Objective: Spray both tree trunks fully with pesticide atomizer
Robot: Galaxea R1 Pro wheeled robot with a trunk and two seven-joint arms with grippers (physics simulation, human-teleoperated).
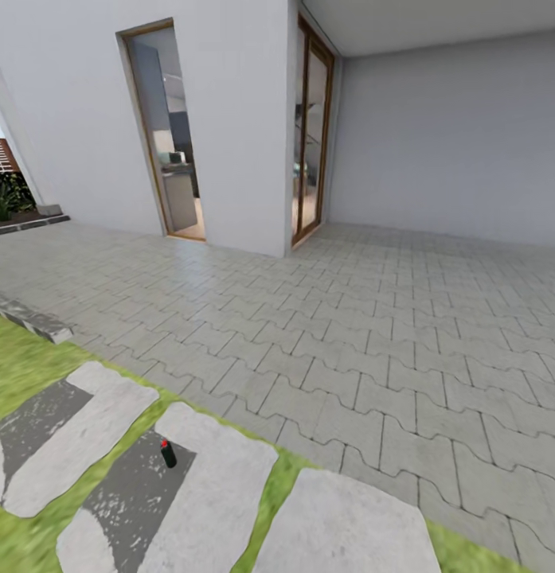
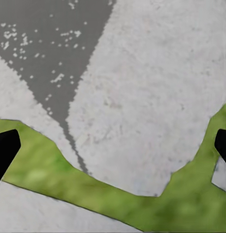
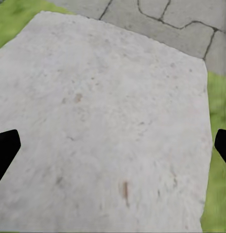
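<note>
Low in the head view, the atomizer (image 1: 168,454) is black with a red top, standing on a dark grey slab (image 1: 138,497) flecked with white. Around it, pale grey-white slabs (image 1: 221,493) are split by bright green grass (image 1: 22,366) strips. Across the middle, the paving (image 1: 388,334) is light grey interlocking blocks with darker joints. The walls (image 1: 78,119) are plain white, the door frames (image 1: 150,127) warm brown. At far left, a bit of reddish-brown fence (image 1: 1,155) sits above dark green plants (image 1: 8,197). In the left wrist view, black fingertips (image 2: 6,150) flank a white-speckled dark grey slab, pale stone and green grass. The right wrist view has black fingertips (image 3: 5,148) over a pale slab with faint brown specks.
</note>
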